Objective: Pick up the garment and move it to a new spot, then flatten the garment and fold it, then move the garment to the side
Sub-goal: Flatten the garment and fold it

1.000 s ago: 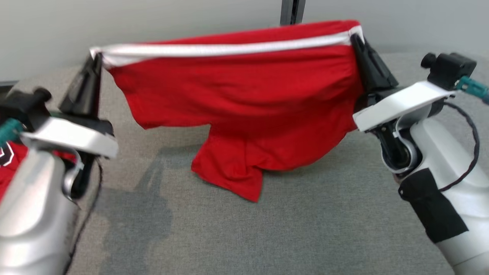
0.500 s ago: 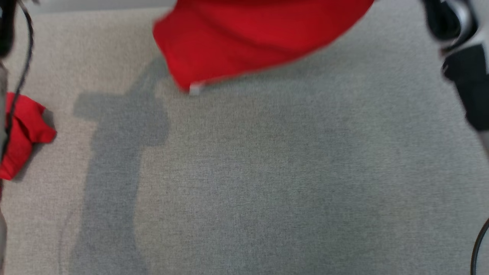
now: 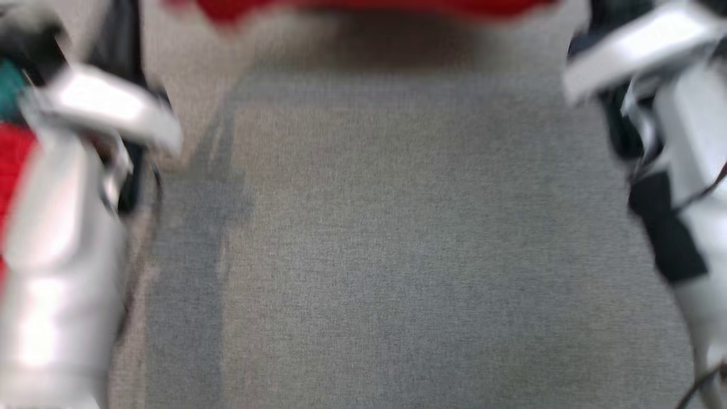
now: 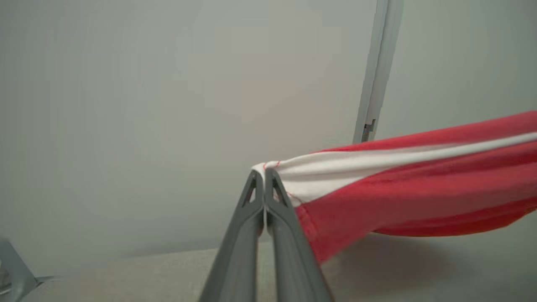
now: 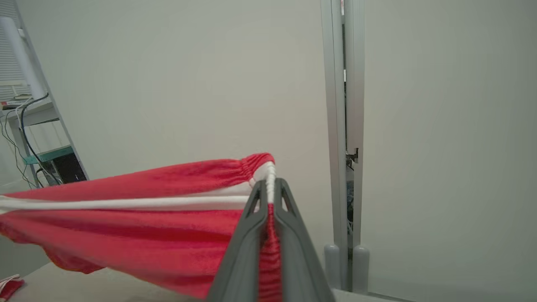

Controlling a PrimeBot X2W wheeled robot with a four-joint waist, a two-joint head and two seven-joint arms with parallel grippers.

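Camera shifted; garment [image 3: 363, 3], cut off above, clamped by left gripper [image 4: 264, 172] and right gripper [image 5: 270, 182].

Red garment [image 4: 419, 193], white band [image 4: 377, 161]
I see a flecked grey surface [image 3: 397, 255], dark grey fingers [image 5: 243, 260], an off-white wall [image 5: 168, 84].

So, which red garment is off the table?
The white-banded garment, stretched between left gripper and right gripper; the other garment lies by the left arm.
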